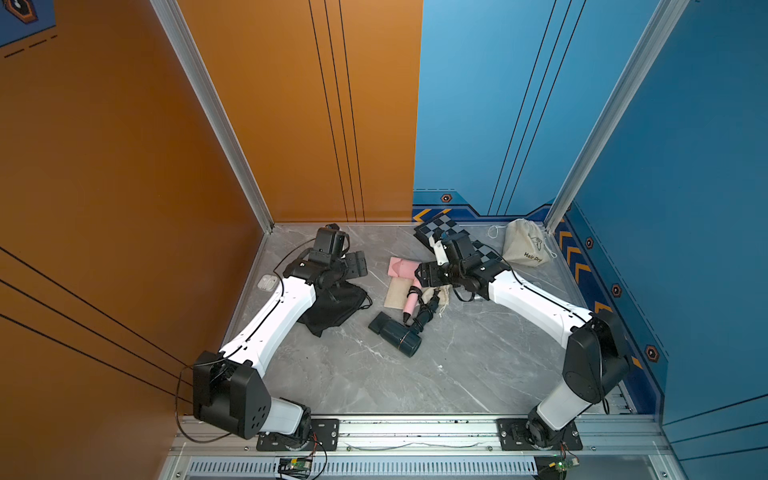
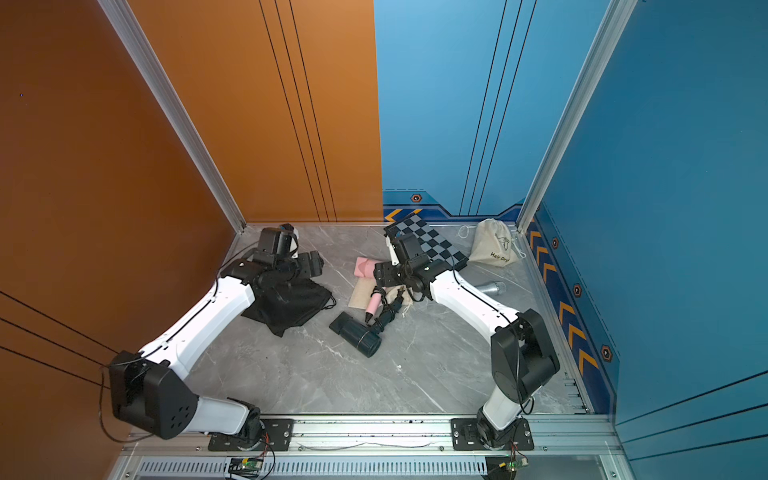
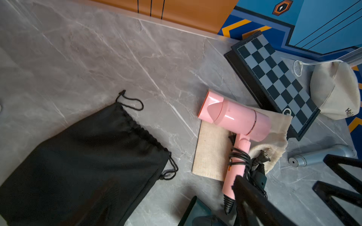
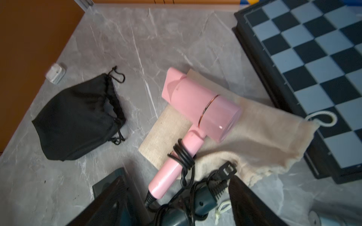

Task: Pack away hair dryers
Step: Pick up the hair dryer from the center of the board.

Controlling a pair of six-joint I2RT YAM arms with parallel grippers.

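A pale pink hair dryer (image 1: pixel 401 268) (image 3: pixel 241 117) (image 4: pixel 201 105) lies on a flat beige drawstring bag (image 1: pixel 395 293) at the table's middle, black cord wound round its handle. A dark teal hair dryer (image 1: pixel 397 334) (image 2: pixel 357 336) lies just in front, its handle (image 4: pixel 203 203) beside the pink handle's end. My right gripper (image 1: pixel 424 274) (image 4: pixel 180 201) hovers open above both handles, holding nothing. My left gripper (image 1: pixel 358 264) is open and empty above a crumpled black drawstring bag (image 1: pixel 336 309) (image 3: pixel 88 156). Dark gripper fingers show in the left wrist view.
A bulging beige bag printed "Hair Dryer" (image 1: pixel 525 245) stands in the back right corner. A chessboard (image 1: pixel 436 224) (image 3: pixel 278 82) lies behind the right gripper. A silver microphone (image 2: pixel 492 286) lies beside the right arm, and a white earbud case (image 1: pixel 268 282) by the orange wall.
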